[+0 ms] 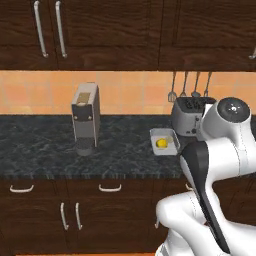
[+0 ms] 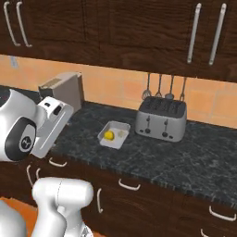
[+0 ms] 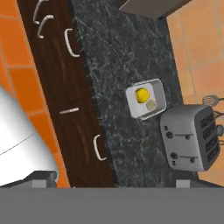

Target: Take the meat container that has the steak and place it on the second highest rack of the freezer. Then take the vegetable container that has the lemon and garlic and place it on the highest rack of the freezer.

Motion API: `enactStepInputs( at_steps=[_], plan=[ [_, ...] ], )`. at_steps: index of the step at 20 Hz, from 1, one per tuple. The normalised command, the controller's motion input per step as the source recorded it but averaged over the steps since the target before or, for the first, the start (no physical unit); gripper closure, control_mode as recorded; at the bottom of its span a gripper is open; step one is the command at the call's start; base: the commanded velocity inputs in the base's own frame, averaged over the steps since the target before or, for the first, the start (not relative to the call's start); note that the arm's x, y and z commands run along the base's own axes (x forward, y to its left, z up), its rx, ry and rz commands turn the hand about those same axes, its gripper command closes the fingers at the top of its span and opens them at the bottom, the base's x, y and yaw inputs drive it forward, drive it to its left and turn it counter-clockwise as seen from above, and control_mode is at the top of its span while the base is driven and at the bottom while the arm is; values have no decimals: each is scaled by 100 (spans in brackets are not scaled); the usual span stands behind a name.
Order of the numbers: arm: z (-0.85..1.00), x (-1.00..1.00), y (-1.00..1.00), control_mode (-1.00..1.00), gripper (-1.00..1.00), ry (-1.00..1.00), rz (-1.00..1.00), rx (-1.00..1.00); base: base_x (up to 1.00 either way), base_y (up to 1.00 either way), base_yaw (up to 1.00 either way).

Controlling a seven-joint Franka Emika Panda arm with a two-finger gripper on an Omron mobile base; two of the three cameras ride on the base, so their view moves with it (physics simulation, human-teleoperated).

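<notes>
A dark marbled surface [image 3: 127, 52] runs under brown wall cabinets [image 1: 125, 30], carrying a grey toaster [image 2: 161, 119] and a coffee machine [image 1: 85, 120]. Just beside the toaster sits the vegetable container [image 3: 146, 99], holding the lemon [image 3: 141, 95] and the garlic [image 3: 151, 105]. The tool's jaws stand wide apart, gripping nothing.

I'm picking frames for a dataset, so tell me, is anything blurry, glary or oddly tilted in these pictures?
Left base view: flat even light, lemon sharp, no glare. Right base view: the same, a soft sheen on the toaster. Hand view: rolled sideways so the counter runs top to bottom; lemon and garlic clear in their container.
</notes>
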Motion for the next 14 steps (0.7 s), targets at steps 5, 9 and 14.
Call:
enactStepInputs(
  at_steps=[5,9,14],
  plan=[
    [0,0,0,100,-100,0,0,0,68,11,-38],
    [0,0,0,100,-100,0,0,0,22,30,-26],
    [0,0,0,100,-100,0,0,0,27,16,-12]
  ],
)
